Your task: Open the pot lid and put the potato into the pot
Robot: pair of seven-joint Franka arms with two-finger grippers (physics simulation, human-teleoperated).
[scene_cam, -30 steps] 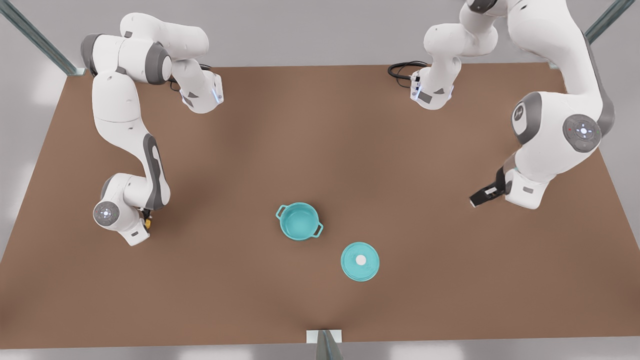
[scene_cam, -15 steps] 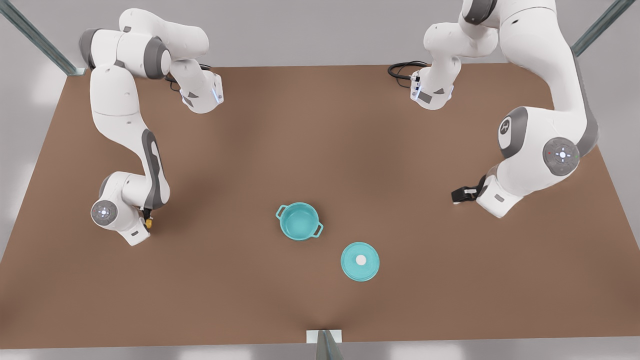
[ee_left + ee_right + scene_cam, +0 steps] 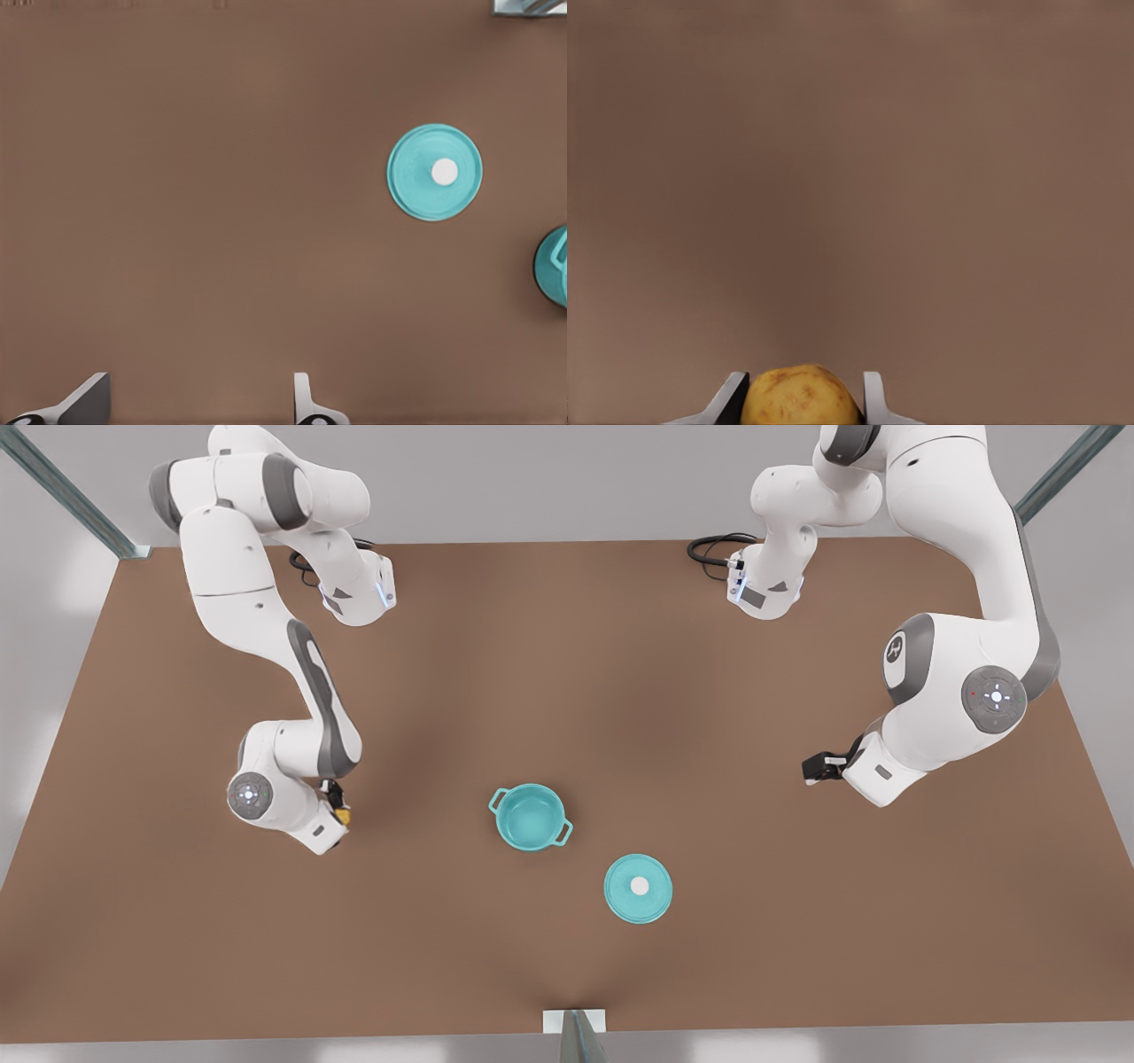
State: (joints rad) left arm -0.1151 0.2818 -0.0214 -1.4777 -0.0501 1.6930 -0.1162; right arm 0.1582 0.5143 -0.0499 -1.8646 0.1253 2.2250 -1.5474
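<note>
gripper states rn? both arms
Left gripper: open, empty, at the front view's right.
Right gripper: shut on the potato, at the front view's left.

Brown matte surface [image 3: 620,691], soft shadows on it. Pale grey floor [image 3: 549,487] around. Metal frame bars at far corners [image 3: 62,491], one post at near edge [image 3: 574,1032]. Light even, diffuse.

Right end effector [image 3: 341,813] clamps something between its fingers; left end effector [image 3: 813,768] hovers, fingers spread
</note>
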